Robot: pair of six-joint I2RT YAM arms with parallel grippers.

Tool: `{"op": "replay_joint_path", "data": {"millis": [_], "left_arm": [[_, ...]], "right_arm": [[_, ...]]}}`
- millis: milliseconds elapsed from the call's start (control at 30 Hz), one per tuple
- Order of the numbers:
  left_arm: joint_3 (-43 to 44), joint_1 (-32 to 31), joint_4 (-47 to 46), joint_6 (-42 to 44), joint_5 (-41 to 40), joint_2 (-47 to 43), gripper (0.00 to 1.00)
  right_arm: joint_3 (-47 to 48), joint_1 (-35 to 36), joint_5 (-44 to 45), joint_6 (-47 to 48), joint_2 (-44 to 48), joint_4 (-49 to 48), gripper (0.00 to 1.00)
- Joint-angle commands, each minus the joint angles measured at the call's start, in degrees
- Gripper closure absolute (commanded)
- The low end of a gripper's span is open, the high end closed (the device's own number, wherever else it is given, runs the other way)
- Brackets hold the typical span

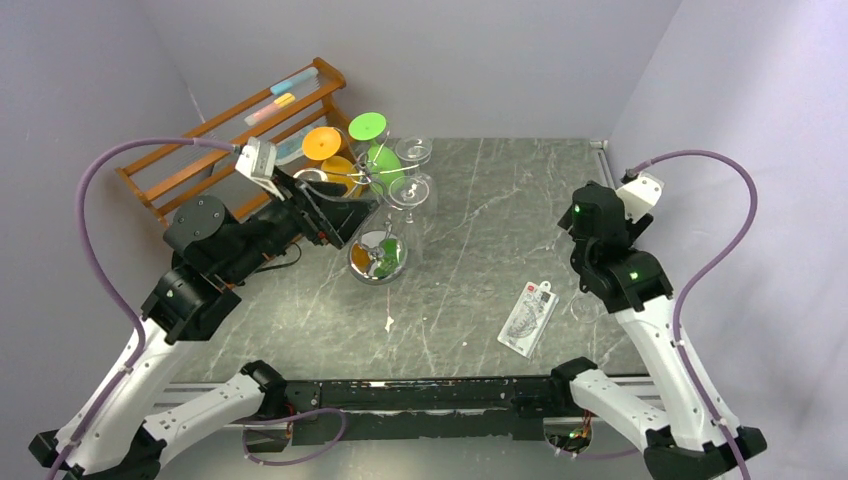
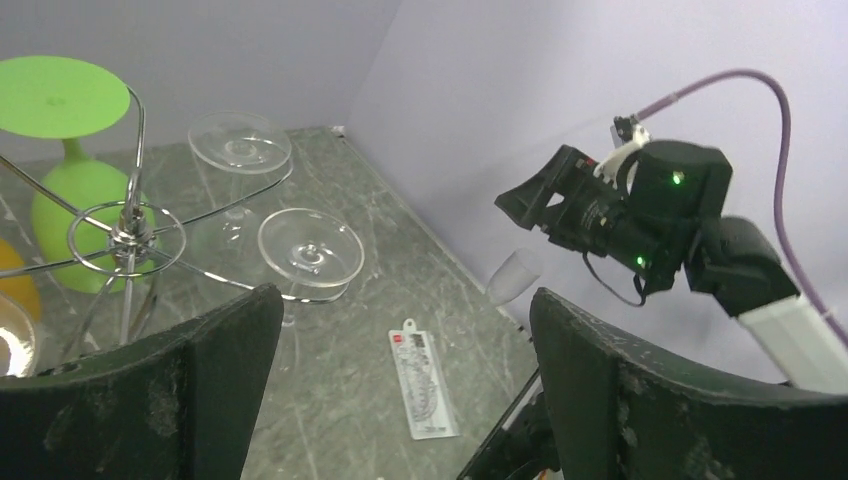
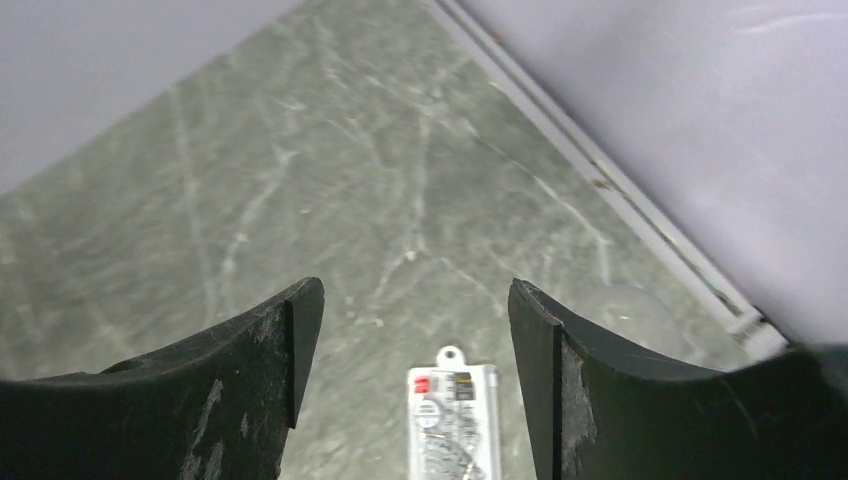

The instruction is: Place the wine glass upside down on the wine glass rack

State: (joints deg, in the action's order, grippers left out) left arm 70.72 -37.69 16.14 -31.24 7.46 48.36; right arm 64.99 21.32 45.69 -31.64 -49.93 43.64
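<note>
- Black-fingered, the left gripper (image 2: 405, 305) stands with its jaws spread wide and nothing between them.
- Just ahead of it, on its left finger's side, hangs the wine glass (image 2: 310, 247). It is clear and upside down, with its round foot on top in a wire loop and its bowl below, and neither finger touches it.
- That loop belongs to the wine glass rack (image 2: 130, 235), a chrome wire stand whose central stem rises further to the gripper's left.
- Beyond the wine glass a second clear glass (image 2: 240, 140) hangs the same way. A green glass (image 2: 65, 100) and an orange glass (image 1: 322, 143) hang on the rack's far arms.
- Well apart, across the table, the right gripper (image 3: 415, 290) hovers with its jaws also apart and empty.
- Beneath it a white packet (image 3: 452, 420) lies flat on the grey-green marbled table (image 3: 300, 150).
- On its right finger's side, by the wall, another clear glass (image 3: 630, 315) rests on the table; its pose is hard to make out.
- A wooden shelf rack (image 1: 230, 130) leans at the wall behind the chrome stand.
</note>
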Motion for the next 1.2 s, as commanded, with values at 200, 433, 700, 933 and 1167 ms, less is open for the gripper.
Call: {"op": "replay_joint_path", "data": {"millis": [200,433,700,933,1167], "left_arm": [[-4.9,0.1,-0.9,9.1,2.6,-2.5,0.03],[-6.4,0.1,-2.8,9.7,1.1,-3.3,0.03],[-6.7,0.1,-3.8,9.4,1.2,-2.9,0.03],[-6.2,0.1,-1.8,7.9,1.1,-2.7,0.03],[-5.7,0.1,-2.0,5.7,1.8,-2.7,0.03]], "right_arm": [[-5.5,-8.9,3.4,-3.7,-4.6,4.3,0.35],[-9.5,-15.2,-1.1,-6.2,-4.5,4.6,0.43],[-10.7,-15.5,-1.7,-7.2,-2.4,5.0,0.58],[-13.2,-15.6,-4.1,-7.2,-2.3,3.2,0.7],[-13.5,-15.6,-5.7,-6.5,-1.9,2.6,0.95]]}}
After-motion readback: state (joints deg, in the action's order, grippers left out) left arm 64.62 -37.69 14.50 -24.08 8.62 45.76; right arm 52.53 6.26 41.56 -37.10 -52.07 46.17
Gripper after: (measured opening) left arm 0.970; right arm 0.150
